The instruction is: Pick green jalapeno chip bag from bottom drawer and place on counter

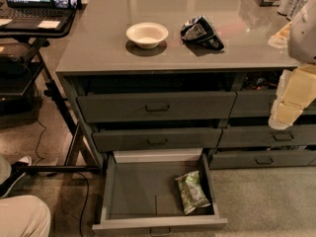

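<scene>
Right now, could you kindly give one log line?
claw: right edge, mid-height | green jalapeno chip bag: in open bottom drawer | stage: not picked

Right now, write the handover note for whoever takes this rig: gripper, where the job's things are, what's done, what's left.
Gripper: at the right edge of the view, in front of the right-hand drawers, above and to the right of the open drawer, well apart from the bag.
Bottom drawer: pulled open.
Green jalapeno chip bag: lying on the drawer floor, in the front right corner.
Counter: holds a bowl and a black-and-white bag.
Done: drawer open.
Left: reach down, grasp the bag, lift it out, and place it on the counter.
</scene>
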`<state>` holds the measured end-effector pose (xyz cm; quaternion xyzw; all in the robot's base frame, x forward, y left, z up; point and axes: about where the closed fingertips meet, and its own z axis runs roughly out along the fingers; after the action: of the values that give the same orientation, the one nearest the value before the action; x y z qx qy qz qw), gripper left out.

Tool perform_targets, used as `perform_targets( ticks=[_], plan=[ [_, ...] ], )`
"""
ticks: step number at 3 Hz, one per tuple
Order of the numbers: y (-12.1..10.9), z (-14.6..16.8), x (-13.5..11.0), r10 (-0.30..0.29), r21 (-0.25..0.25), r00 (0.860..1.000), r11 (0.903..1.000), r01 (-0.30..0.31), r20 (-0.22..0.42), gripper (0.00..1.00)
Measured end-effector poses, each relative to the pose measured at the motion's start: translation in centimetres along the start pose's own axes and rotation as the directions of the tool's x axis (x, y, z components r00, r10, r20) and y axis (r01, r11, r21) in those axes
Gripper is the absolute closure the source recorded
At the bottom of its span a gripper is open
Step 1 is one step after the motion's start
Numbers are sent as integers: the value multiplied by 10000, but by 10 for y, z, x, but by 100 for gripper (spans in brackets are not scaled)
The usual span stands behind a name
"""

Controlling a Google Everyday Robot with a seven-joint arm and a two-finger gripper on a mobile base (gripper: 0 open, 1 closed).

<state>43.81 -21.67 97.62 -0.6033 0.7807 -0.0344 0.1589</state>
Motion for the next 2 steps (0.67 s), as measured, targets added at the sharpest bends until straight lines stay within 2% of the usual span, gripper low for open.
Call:
perform_targets(
  ticks=[1,2],
  plan=[
    [0,0,0,0,0,10000,10000,0,0,0],
    [5,15,-5,-337,155,9993,9993,334,173,0]
  ],
)
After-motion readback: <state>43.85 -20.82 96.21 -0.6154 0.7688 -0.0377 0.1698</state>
